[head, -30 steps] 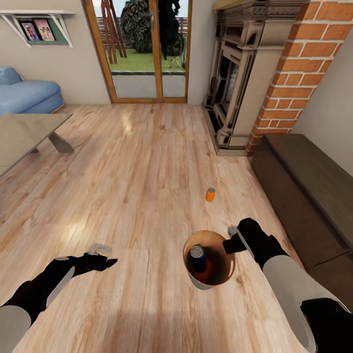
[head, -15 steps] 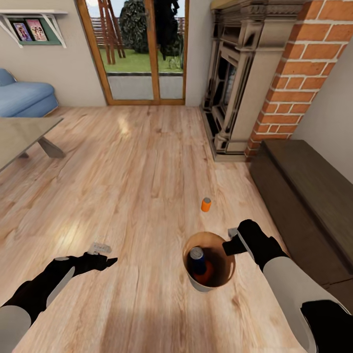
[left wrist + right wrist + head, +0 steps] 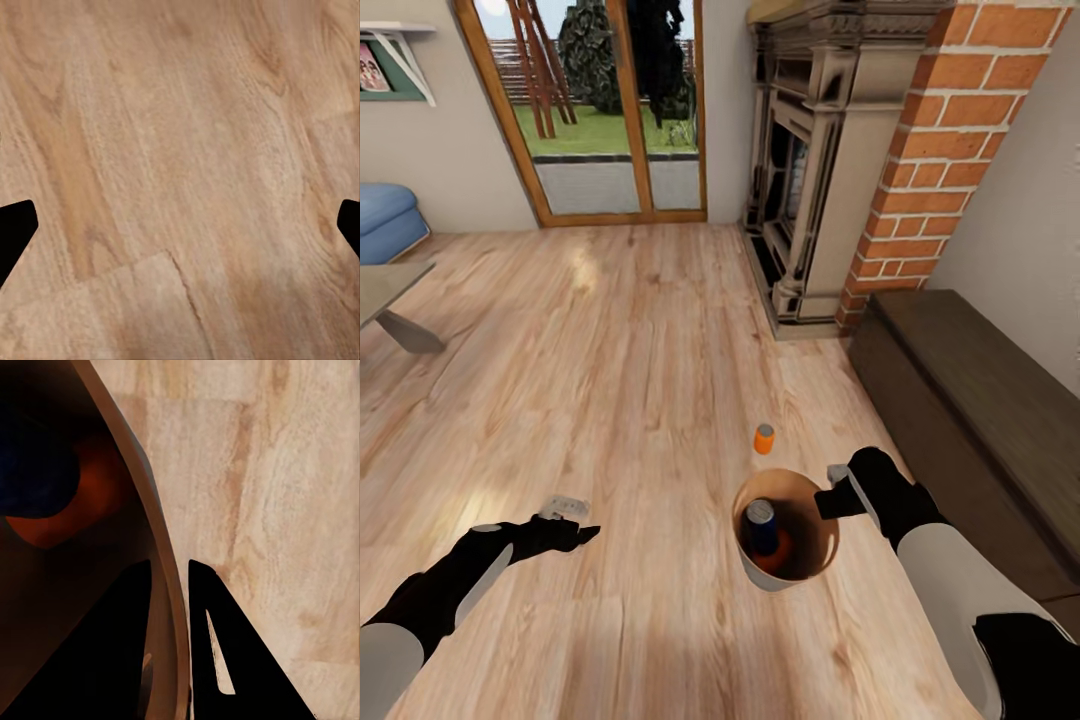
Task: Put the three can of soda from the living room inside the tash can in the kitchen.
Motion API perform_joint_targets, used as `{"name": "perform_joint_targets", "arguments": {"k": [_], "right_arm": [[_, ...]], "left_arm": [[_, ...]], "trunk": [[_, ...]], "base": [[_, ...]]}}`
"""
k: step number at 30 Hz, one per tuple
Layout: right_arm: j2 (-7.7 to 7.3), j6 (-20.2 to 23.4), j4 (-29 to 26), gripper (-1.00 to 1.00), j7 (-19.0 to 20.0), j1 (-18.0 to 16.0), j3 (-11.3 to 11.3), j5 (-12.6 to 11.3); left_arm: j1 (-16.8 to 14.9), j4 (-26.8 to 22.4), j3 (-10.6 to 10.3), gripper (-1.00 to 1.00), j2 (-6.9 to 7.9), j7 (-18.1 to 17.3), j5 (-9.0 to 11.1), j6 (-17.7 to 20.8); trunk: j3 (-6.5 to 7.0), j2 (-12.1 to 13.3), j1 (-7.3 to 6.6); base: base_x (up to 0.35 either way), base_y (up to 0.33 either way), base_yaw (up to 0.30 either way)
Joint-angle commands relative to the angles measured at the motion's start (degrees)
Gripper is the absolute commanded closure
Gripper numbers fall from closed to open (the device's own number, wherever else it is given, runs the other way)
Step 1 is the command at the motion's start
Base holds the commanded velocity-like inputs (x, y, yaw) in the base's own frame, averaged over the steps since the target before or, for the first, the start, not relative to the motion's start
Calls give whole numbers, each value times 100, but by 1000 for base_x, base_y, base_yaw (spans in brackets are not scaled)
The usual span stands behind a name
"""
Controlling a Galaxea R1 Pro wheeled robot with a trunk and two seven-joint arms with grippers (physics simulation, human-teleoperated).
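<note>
Carrying the bin (image 3: 785,578), right hand (image 3: 838,488) pinching its rim, left hand (image 3: 565,522) spread empty; two cans inside, next I grab the orange can (image 3: 763,439) on the floor.

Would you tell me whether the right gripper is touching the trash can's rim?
Touching: in the right wrist view, the right gripper has one finger on each side of the trash can rim, pinching it.

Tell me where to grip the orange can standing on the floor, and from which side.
Grip the orange can around its cylindrical wall, mid-height. It stands upright on the wood floor, just beyond the bin that the right gripper holds by the rim. So the free, open left gripper probably suits, coming in level from the can's left.
</note>
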Motion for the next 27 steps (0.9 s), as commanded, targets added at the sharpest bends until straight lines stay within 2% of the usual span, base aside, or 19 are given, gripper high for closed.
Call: {"name": "perform_joint_targets", "arguments": {"k": [1, 9, 14, 27], "right_arm": [[3, 17, 0, 100, 25, -2, -7, -126], [10, 22, 0, 100, 25, -2, -16, -126], [24, 26, 0, 100, 25, -1, -11, -126], [28, 27, 6, 100, 25, 6, -8, -126]], "left_arm": [[0, 1, 0, -100, 0, -3, 0, 0], [0, -2, 0, -100, 0, -23, -2, 4], [0, -4, -4, -100, 0, -12, -2, 1], [0, 0, -9, -100, 0, 2, -10, 0]], "trunk": [[5, 0, 0], [48, 0, 0], [75, 0, 0], [84, 0, 0]], "base": [[297, 190, -230], [274, 135, -219], [74, -12, -183], [31, -263, -21]]}}
